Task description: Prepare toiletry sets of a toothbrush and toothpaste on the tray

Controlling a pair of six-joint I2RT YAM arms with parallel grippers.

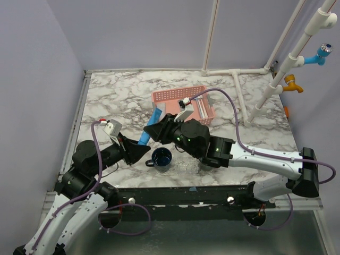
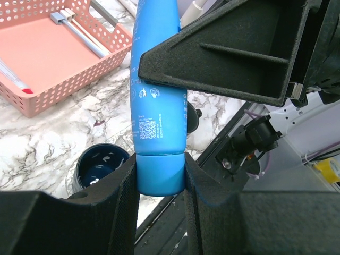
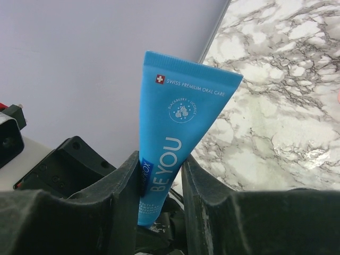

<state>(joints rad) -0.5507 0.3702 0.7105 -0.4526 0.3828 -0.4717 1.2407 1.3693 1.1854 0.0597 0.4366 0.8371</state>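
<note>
Early stage: 1 tube held in mid-air, no set finished yet.
At frame centre, the left hand (image 2: 161,175) clamps the tube (image 3: 178,111) by its cap end and the right hand (image 3: 162,180) clamps its body, above the seemingly empty mug (image 2: 101,167). What look like brushes (image 2: 79,29) lie in the basket (image 1: 170,96), upper centre. The tray (image 1: 187,166), lower centre, is barely visible.

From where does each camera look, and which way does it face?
Top external: above and behind the robot, facing down on the marble table; left arm and right arm show, left gripper and right gripper on one blue tube.
Left wrist: on the left arm, facing along the tube toward the pink basket; own fingers show.
Right wrist: on the right arm, facing the tube's crimped end and wall; own fingers show.
All views share the tube.
</note>
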